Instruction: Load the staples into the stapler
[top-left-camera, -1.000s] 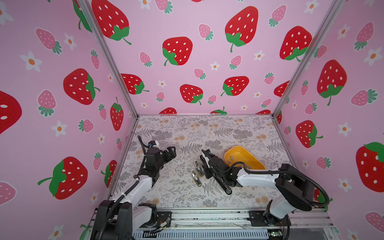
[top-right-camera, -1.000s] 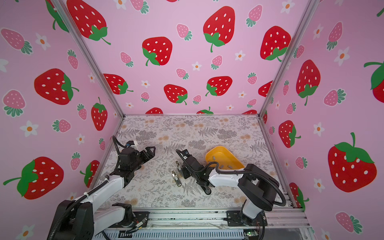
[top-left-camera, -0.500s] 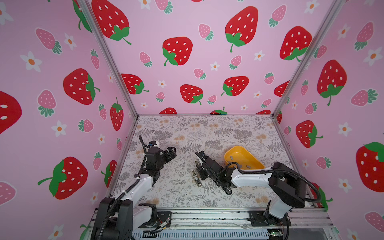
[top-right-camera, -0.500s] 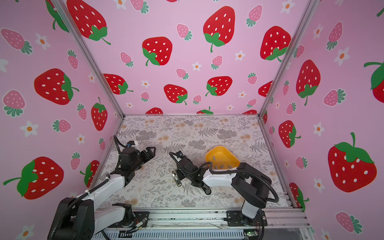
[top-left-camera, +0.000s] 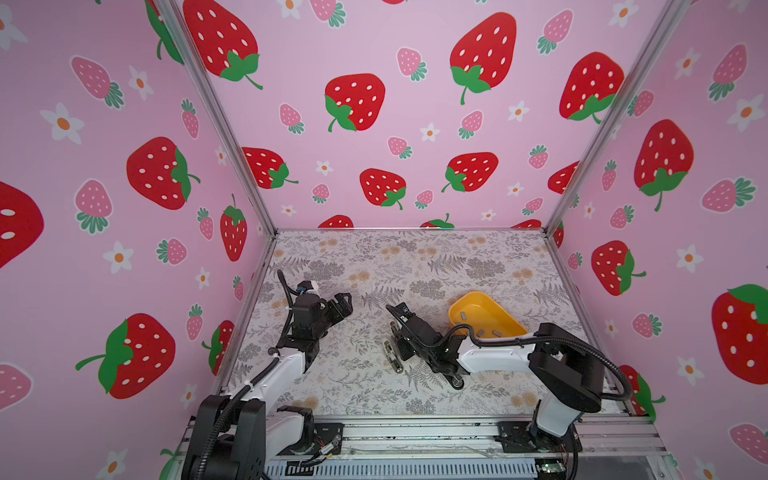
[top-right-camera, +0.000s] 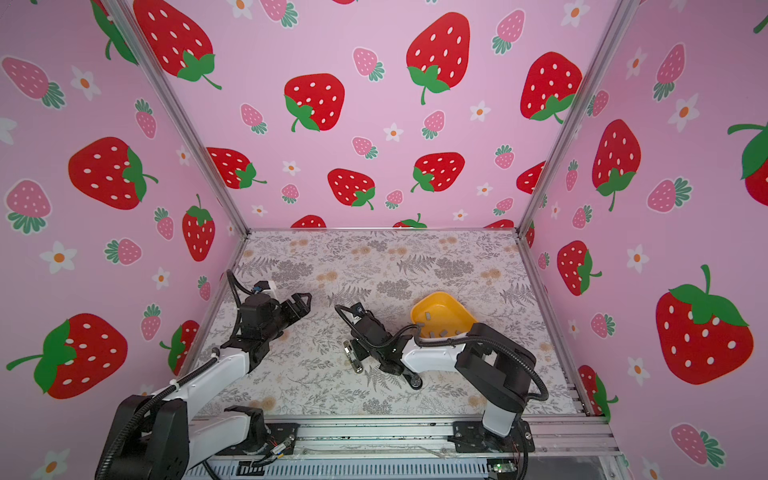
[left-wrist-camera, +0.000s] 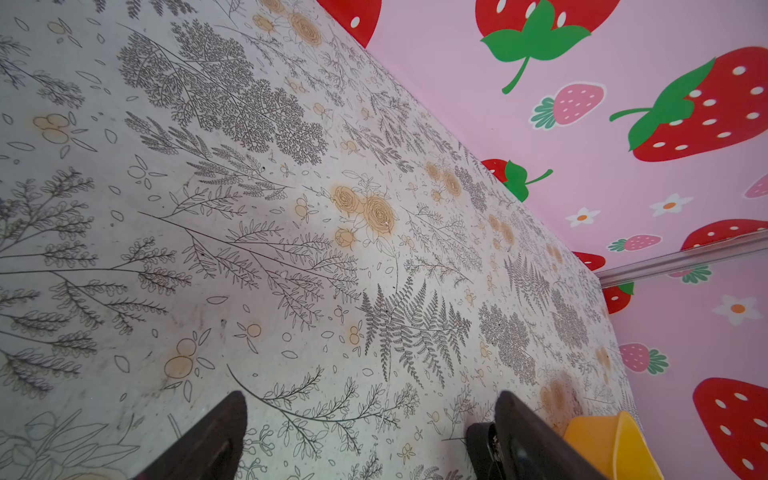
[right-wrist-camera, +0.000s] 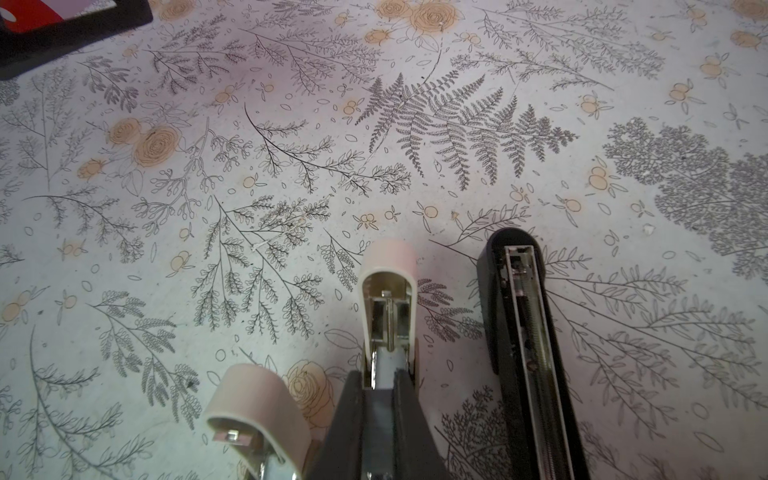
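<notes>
Several small grey staples (top-left-camera: 481, 332) (top-right-camera: 433, 334) lie in a yellow bowl (top-left-camera: 469, 296) (top-right-camera: 436, 295). A black stapler (right-wrist-camera: 528, 332) lies open on the table with its metal channel facing up. In both top views its end (top-left-camera: 453, 377) (top-right-camera: 412, 379) shows under the right wrist. Beside it is a cream stapler (right-wrist-camera: 388, 274) (top-left-camera: 391, 357) (top-right-camera: 353, 357), also open. My right gripper (right-wrist-camera: 378, 376) (top-left-camera: 402, 348) (top-right-camera: 362, 347) is shut on a small grey staple strip over the cream stapler. My left gripper (left-wrist-camera: 370, 405) (top-left-camera: 343, 302) (top-right-camera: 302, 302) hovers open and empty at the left.
The floral table (top-left-camera: 374, 257) is boxed in by pink strawberry walls on three sides, with a metal rail along the front. The yellow bowl's edge (left-wrist-camera: 611, 444) shows just past my left gripper's finger (left-wrist-camera: 513, 411).
My right arm has shifted left and lower over the two staplers, still shut. The cream stapler has barely moved. The left arm holds still and open.
</notes>
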